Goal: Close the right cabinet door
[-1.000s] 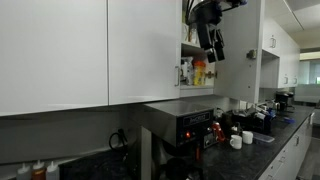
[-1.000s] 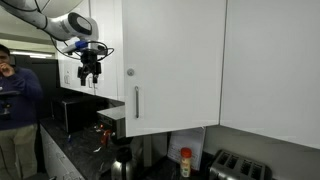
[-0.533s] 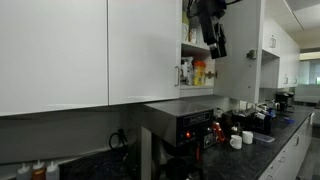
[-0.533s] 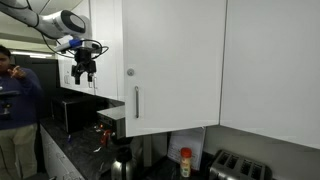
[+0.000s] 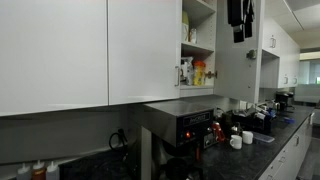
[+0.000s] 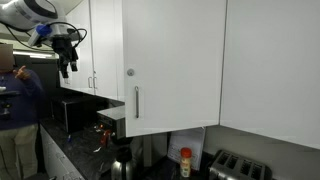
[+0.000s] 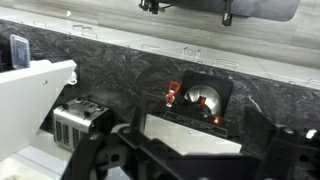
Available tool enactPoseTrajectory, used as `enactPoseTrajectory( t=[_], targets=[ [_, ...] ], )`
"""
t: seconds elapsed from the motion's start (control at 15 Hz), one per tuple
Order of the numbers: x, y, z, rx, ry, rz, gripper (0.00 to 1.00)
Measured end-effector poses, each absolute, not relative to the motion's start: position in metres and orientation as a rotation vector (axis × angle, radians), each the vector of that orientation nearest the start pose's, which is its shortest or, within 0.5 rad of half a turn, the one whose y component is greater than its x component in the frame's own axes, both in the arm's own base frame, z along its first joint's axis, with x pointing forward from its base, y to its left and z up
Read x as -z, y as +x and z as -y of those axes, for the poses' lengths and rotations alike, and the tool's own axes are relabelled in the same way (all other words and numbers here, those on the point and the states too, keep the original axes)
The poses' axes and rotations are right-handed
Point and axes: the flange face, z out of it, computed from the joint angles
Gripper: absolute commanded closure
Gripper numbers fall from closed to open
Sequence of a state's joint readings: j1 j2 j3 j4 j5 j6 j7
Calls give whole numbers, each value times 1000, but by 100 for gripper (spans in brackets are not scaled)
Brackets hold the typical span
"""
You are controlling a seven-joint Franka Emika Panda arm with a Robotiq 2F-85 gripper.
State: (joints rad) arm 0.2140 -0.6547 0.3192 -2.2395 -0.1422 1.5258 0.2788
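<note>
One tool point(image 5: 240, 30): hangs high up near the top of the open door, not touching it, fingers spread wide with nothing between them.
Right cabinet door point(image 5: 237, 75): stands open, turned out from the wall beside the shelves; in an exterior view its glossy white front faces the camera.
Handle point(image 6: 137, 102): short silver bar, upright, near a lower corner of that door.
Shelves point(image 5: 197, 50): uncovered, with bottles point(image 5: 199, 72) on the lower one.
Bench point(image 5: 285, 125): dark stone, white cups point(image 5: 237, 141) on it.
Person point(image 6: 15, 100): at the far side, below the tool.
</note>
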Motion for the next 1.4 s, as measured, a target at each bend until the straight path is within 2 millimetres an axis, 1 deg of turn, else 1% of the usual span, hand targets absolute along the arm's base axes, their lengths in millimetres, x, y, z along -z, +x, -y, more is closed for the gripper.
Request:
enactPoseTrajectory(
  t=[0.13, 0.33, 0.87, 1.13, 1.4],
  targets=[
    [-596, 277, -172, 164, -3505, 217, 0],
    [-605, 256, -143, 285, -3540, 62, 0],
    [-630, 209, -67, 560, -3551, -311, 0],
    [-635, 197, -31, 618, -3528, -471, 0],
    [-636, 196, 1, 684, -3482, -584, 0]
  ],
)
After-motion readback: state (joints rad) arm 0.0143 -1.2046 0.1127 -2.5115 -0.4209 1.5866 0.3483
